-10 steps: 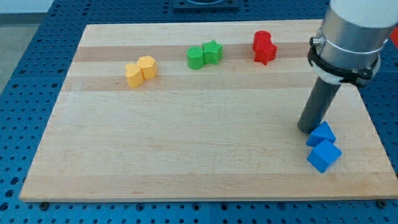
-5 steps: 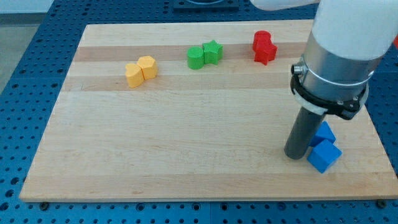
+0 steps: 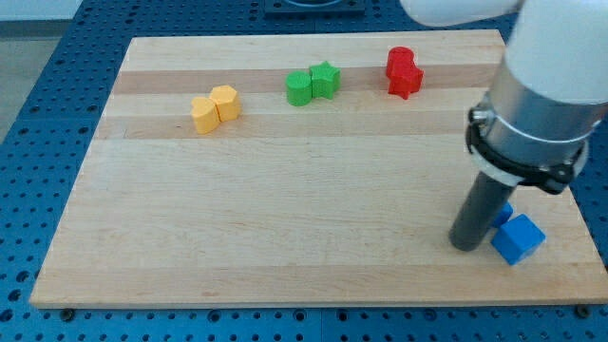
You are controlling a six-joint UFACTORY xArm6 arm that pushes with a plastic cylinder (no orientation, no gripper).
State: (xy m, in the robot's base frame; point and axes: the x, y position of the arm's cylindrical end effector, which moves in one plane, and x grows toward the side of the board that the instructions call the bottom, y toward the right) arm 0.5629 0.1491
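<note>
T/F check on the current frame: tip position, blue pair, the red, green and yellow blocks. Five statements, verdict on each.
1. My tip stands at the view's left of the blue blocks. True.
2. The red blocks lie at the view's bottom left. False: they sit near the view's top, right of centre.
3. The green blocks lie between the yellow blocks and the red ones. True.
4. The rod hides part of one blue block. True.
5. The tip touches the yellow blocks. False: they lie far off at the view's upper left.

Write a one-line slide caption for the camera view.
My tip beside two blue blocks at the wooden board's lower right.
</note>
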